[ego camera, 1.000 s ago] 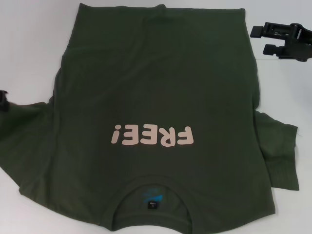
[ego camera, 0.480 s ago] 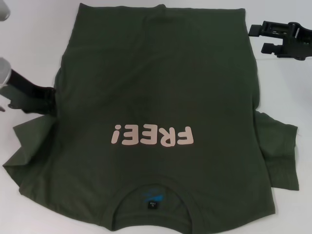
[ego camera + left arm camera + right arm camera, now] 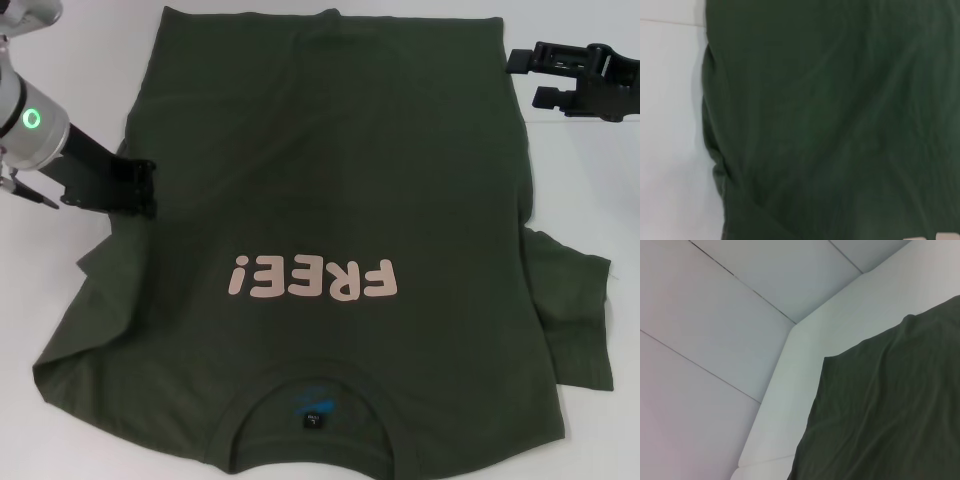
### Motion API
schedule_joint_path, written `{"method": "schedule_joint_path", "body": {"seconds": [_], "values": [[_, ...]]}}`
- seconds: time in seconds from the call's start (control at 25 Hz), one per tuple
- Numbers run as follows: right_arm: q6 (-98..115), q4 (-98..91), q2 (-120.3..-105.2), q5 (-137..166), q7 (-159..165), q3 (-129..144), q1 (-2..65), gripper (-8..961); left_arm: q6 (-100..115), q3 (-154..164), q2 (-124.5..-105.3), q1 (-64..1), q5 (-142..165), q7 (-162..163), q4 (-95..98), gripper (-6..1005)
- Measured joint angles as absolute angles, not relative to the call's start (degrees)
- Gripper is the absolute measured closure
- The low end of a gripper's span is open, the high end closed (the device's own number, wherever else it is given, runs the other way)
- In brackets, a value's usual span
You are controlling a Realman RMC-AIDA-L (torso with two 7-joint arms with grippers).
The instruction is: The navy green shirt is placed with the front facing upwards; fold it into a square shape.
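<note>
Since the earlier frames the left pincer (image 3: 140, 190) is advancing inward over the shirt's left edge, and the left sleeve, which was lying spread on the counter (image 3: 60, 290), is now being drawn in toward the body panel. The navy green shirt (image 3: 330, 210) is lying flat on the white counter, front up, with the collar nearest the robot and the pale pink "FREE!" lettering (image 3: 312, 279) reading upside down in the head view. The neck label (image 3: 314, 417) is showing inside the collar. The left pincer is moving above the shirt's left edge, level with the mid-torso, holding the left sleeve; its fingers are closed on the cloth. The left wrist view is showing only shirt fabric (image 3: 840, 120) beside bare counter. The right pincer (image 3: 540, 78) is hovering just beside the shirt's far right corner, fingers spread, gripping nothing. The right sleeve (image 3: 575, 310) is lying extended and wrinkled on the counter.
</note>
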State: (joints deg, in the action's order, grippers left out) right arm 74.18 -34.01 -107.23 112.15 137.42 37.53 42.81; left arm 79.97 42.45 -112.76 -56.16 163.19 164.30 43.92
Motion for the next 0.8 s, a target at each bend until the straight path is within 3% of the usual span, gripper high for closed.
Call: {"method": "schedule_joint_path", "body": {"seconds": [0.4, 0.44, 0.56, 0.6, 0.8], "values": [[74.1, -33.8, -107.14, 112.15, 137.26, 37.59, 42.57, 45, 74.53, 44.68, -114.22, -55.75, 160.29, 160.24, 41.97, 985], [74.1, -33.8, -107.09, 112.15, 137.21, 37.6, 42.46, 45, 74.22, 45.9, -115.5, -55.11, 160.07, 157.44, 43.83, 985], [74.05, -33.84, -106.98, 112.15, 137.04, 37.6, 42.23, 46, 74.22, 46.25, -116.41, -54.7, 159.69, 155.51, 45.22, 983], [74.06, -33.87, -106.95, 112.15, 136.96, 37.6, 42.21, 46, 74.78, 46.41, -119.15, -53.47, 157.85, 149.98, 50.32, 982], [74.29, -34.04, -106.82, 112.8, 136.07, 37.67, 42.19, 46, 75.63, 46.66, -123.42, -50.47, 156.13, 144.86, 60.41, 772]]}}
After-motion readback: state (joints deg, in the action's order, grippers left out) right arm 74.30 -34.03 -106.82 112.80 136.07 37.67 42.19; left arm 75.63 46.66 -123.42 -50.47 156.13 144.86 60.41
